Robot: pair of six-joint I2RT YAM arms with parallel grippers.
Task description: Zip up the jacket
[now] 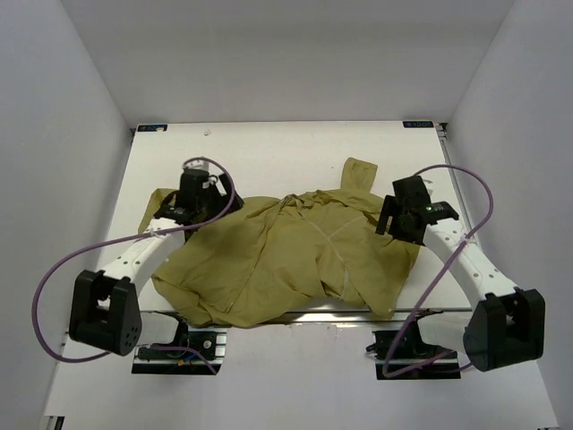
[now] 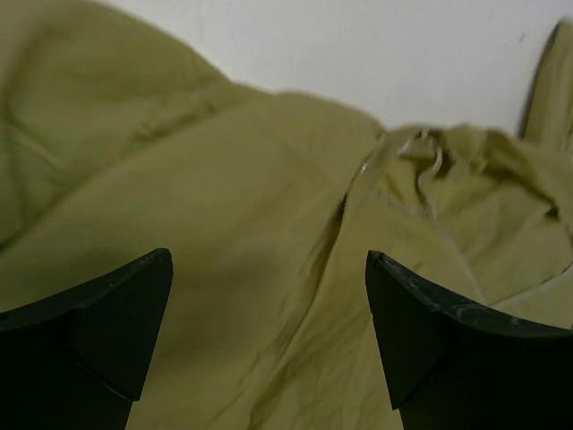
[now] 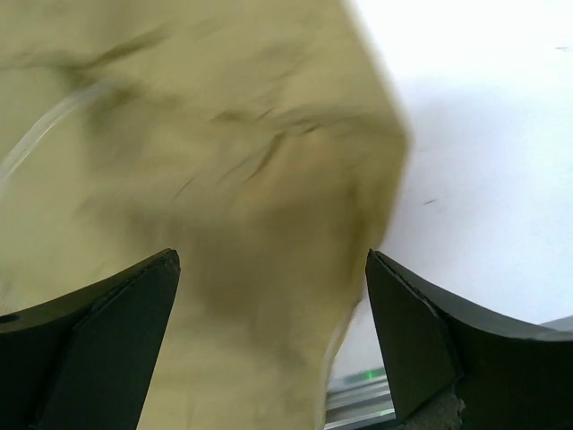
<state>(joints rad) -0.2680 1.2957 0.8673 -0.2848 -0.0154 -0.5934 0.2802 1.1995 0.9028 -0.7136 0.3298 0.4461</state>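
Crumpled olive-green thin-fabric hooded jacket (image 1: 286, 269) lying mid white counter (image 1: 269, 148), reaching the 6 o'clock edge. Left pincer (image 1: 191, 204) released, jaws wide, over jacket's 9 o'clock side. Right pincer (image 1: 405, 215) also released, at its 3 o'clock side. Overhead only: one sleeve pointing to 12 o'clock. Left wrist only: dark gap along front opening, pale trim beyond. Right wrist only, blurred: fabric edge between fingers, bare counter at 3 o'clock.

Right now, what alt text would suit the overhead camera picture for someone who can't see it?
A crumpled olive-green thin fabric jacket lies on a white table. The black two-finger left gripper hangs over one side of it, the right gripper over the other.
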